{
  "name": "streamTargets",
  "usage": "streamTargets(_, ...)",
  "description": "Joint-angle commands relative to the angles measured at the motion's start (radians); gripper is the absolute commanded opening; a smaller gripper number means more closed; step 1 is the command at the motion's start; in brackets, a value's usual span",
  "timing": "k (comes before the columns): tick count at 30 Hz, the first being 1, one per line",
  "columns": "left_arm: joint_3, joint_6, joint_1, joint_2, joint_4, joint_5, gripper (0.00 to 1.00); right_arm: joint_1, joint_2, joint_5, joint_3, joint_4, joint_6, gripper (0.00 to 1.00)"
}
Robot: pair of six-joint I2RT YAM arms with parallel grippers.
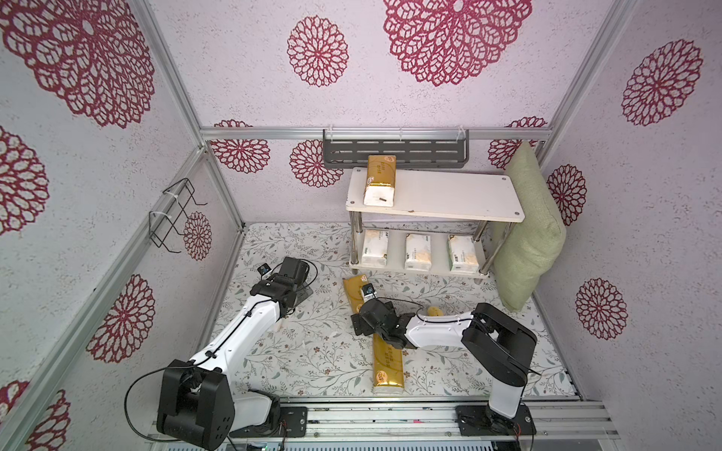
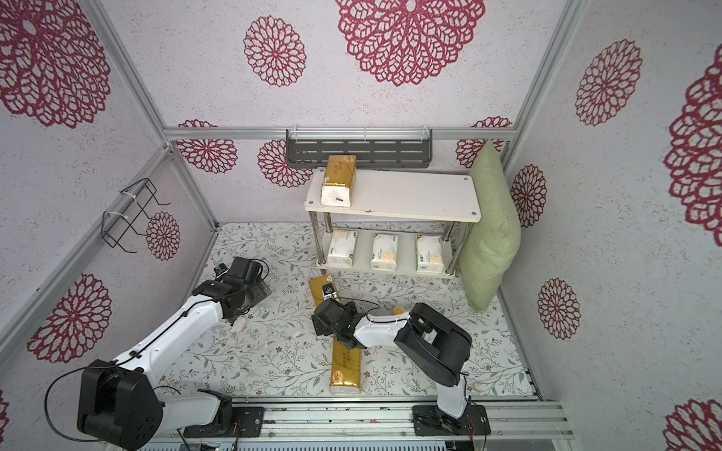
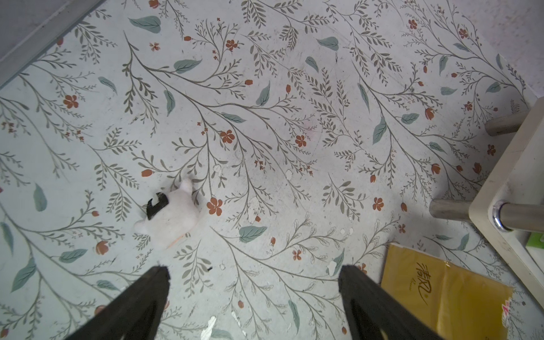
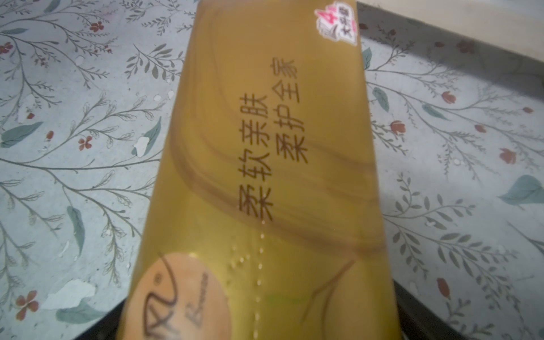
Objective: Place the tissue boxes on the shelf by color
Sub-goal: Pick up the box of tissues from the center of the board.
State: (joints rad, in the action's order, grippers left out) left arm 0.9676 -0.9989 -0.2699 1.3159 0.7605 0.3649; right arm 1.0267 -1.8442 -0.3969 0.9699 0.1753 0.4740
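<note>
On the white shelf (image 1: 449,191) one gold tissue box (image 1: 381,179) lies at the top board's left end, and three white ones (image 1: 418,252) stand on the lower board. Two more gold boxes lie end to end on the floor, one farther (image 1: 353,291) and one nearer (image 1: 387,363). My right gripper (image 1: 361,326) hangs over where they meet. In the right wrist view its dark fingers (image 4: 117,321) stand wide on either side of the farther gold box (image 4: 265,147). My left gripper (image 3: 254,272) is open over bare floor, left of that box (image 3: 447,294).
A green cushion (image 1: 527,234) leans against the shelf's right end. A small yellow lump (image 1: 434,311) lies behind the right forearm. A whitish scrap with a black clip (image 3: 167,215) lies near the left gripper. A grey slotted rack (image 1: 394,152) and a black wire rack (image 1: 176,214) hang on the walls.
</note>
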Motion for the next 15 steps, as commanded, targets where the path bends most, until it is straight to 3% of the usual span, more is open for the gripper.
streamTargets(1,-0.01,0.005,0.009,-0.021,-0.019,-0.004,0.97,0.004,0.041,-0.033,-0.003,0.036,0.012,0.96)
streamTargets(15,-0.015,0.006,0.011,-0.02,-0.027,0.007,0.97,0.006,0.152,-0.015,-0.042,0.061,-0.04,0.78)
